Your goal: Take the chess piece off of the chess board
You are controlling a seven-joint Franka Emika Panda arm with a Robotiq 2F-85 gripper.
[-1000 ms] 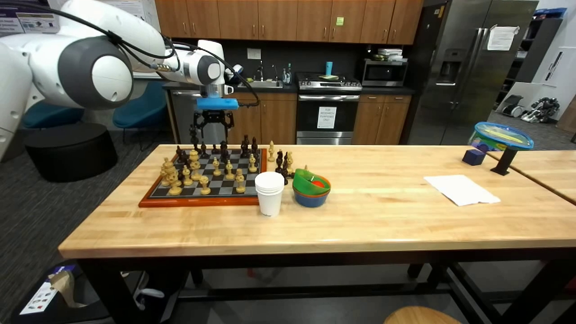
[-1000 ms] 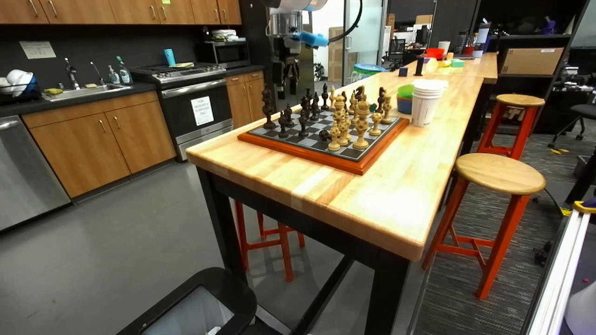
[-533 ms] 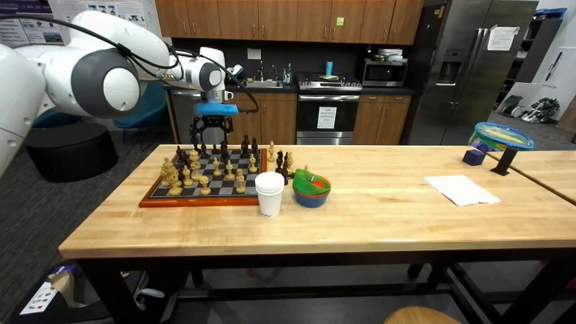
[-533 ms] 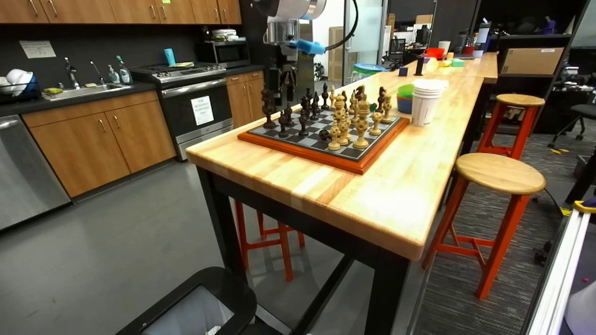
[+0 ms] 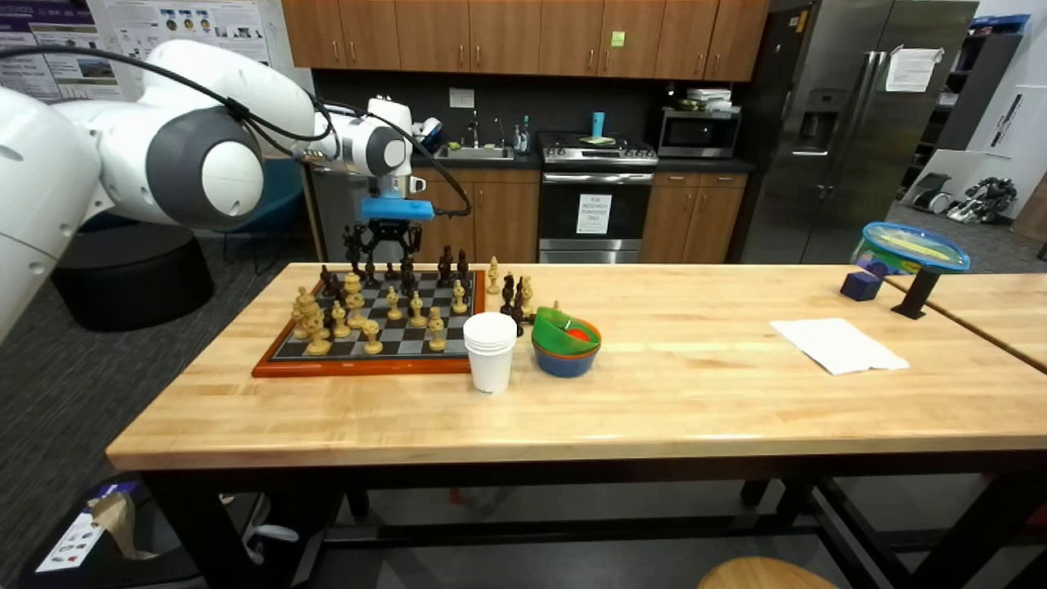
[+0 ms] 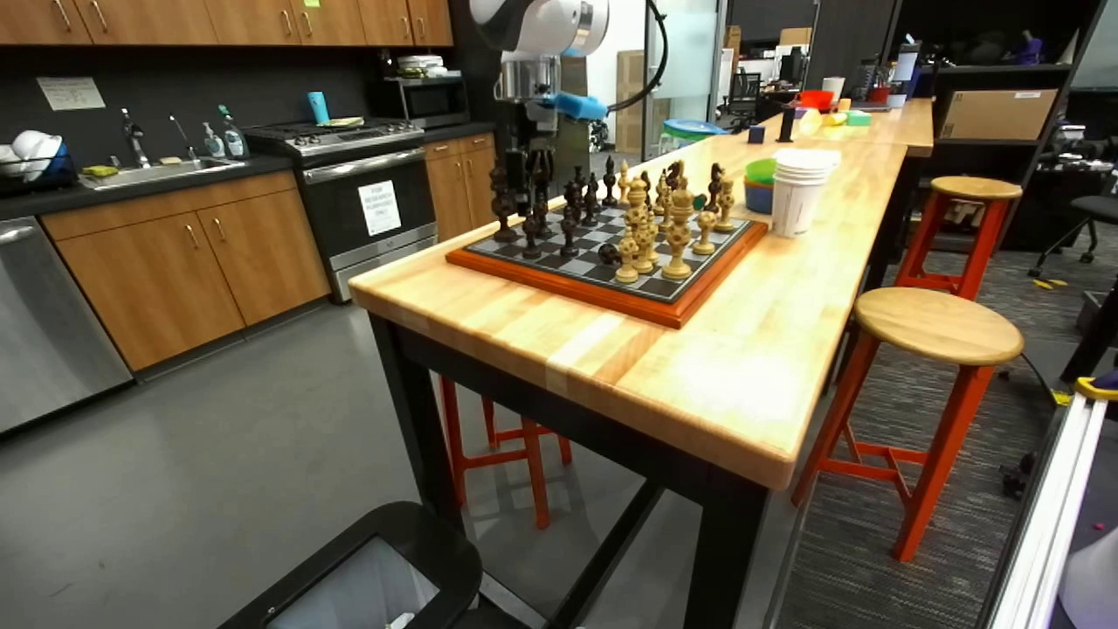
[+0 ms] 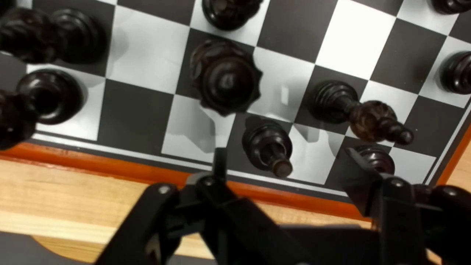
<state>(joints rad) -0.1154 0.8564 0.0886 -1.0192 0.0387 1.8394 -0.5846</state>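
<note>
The chess board (image 5: 360, 370) lies on the table with dark and light pieces on it; its red-brown border also shows in the wrist view (image 7: 284, 194). My gripper (image 5: 389, 257) hangs pointing down over the board's far edge, among the dark pieces. In the wrist view my gripper (image 7: 289, 158) is open and empty. A dark chess piece (image 7: 265, 141) stands between and beyond its fingers on a dark edge square. The right finger partly covers another dark piece (image 7: 379, 160). Whether either finger touches a piece I cannot tell.
A tall dark piece (image 7: 228, 82) and a slim dark piece (image 7: 371, 121) stand close to the fingers. White stacked cups (image 5: 491, 360) and coloured bowls (image 5: 564, 352) stand beside the board. Several more pieces (image 5: 509, 294) stand off the board's side.
My gripper has moved down towards the board's far edge and the dark pieces there. The pieces, cups and bowls have not visibly moved.
</note>
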